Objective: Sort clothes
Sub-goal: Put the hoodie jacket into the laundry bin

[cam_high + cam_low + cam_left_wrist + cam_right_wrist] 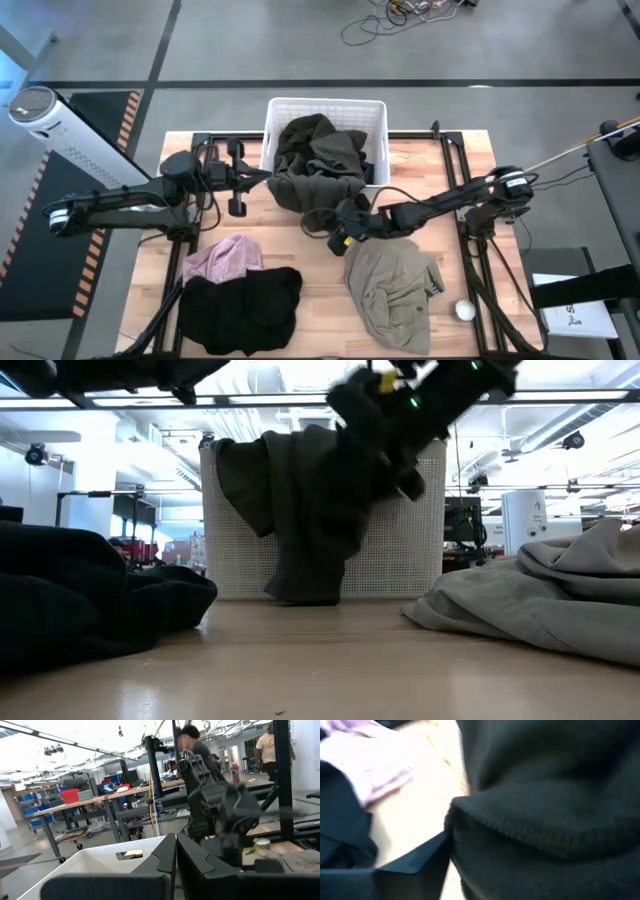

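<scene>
On the near left of the wooden counter [320, 300] lies a black garment [245, 308]. A pale pink shirt [225, 258] lies just behind it and touches it. On the near right lies a khaki garment [392, 288], crumpled, and near its right edge there is a small white tub [465, 311].

In the middle of the counter is the right pincer [343, 226], at the hanging edge of a dark olive-green garment [318, 170]. In the right wrist view this dark knit fabric fills the space beside one finger; I cannot tell if the pincer is apart or clamped on it.

The olive garment hangs out over the near wall of the white basket [375, 125], at the far middle. The left pincer [262, 177] is together, holds nothing, and hovers at the left side of the basket.
</scene>
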Robot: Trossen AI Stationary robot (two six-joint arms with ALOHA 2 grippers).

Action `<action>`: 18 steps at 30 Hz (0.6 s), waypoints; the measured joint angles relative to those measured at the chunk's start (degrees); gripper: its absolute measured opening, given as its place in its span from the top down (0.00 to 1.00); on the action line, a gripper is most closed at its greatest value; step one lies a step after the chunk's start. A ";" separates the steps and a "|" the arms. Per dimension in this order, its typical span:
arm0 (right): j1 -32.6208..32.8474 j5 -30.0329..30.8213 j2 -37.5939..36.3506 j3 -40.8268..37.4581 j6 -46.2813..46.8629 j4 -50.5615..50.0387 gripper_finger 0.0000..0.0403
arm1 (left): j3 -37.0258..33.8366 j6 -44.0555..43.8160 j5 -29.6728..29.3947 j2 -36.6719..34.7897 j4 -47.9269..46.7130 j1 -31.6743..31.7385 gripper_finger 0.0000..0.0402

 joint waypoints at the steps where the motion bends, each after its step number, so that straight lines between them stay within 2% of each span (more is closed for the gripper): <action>1: 0.15 0.19 0.21 1.20 -1.74 -0.14 0.51 | 0.00 0.03 0.00 0.17 0.05 0.00 1.00; 6: 0.95 0.90 0.46 8.41 -12.06 -0.61 0.91 | 0.00 0.03 0.01 0.26 0.22 -0.04 1.00; 7: 1.11 1.35 0.22 9.77 -14.65 -0.77 0.95 | 0.00 0.05 0.01 0.15 0.40 -0.04 1.00; 13: 0.14 3.22 -1.41 20.67 -27.34 -6.42 0.98 | -0.02 0.07 0.02 -1.98 2.61 -0.04 1.00; 18: -3.39 4.83 -1.52 29.95 -39.16 -11.02 0.99 | -0.02 0.07 0.04 -4.52 3.65 -0.09 1.00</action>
